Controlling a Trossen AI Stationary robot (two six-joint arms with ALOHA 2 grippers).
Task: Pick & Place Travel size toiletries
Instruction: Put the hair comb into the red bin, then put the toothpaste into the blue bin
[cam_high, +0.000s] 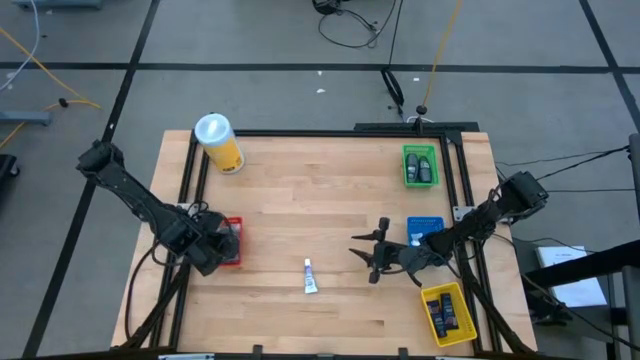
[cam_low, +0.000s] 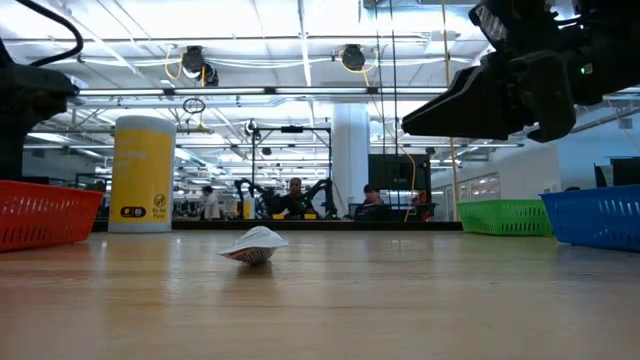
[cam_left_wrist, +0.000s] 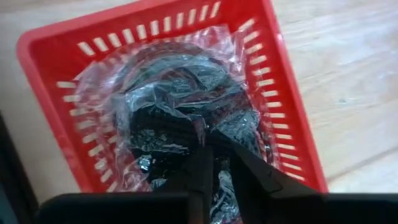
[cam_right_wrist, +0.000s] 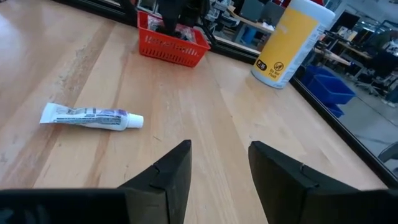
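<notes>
1. The room behind the worktop in the low view is a large hall with ceiling lights, pipes and several people (cam_low: 296, 197) at benches far back.
2. The worktop (cam_high: 330, 190) is pale wood planks in a black frame, centre of the high view.
3. A yellow canister (cam_high: 220, 144) stands at the upper left of the worktop.
4. A red bin (cam_high: 231, 242) is at the left edge, a green bin (cam_high: 420, 165) upper right, a blue bin (cam_high: 425, 230) right, a yellow bin (cam_high: 447, 312) lower right.
5. The left tool (cam_left_wrist: 214, 140) reaches into the red bin, its fingers nearly together on a dark packet in clear wrap (cam_left_wrist: 180, 106).
6. The right tool (cam_right_wrist: 217, 162) hangs over the worktop right of centre, jaws apart and holding nothing.
7. A white-blue tube (cam_high: 310, 277) lies flat at lower centre, apart from both tools.
</notes>
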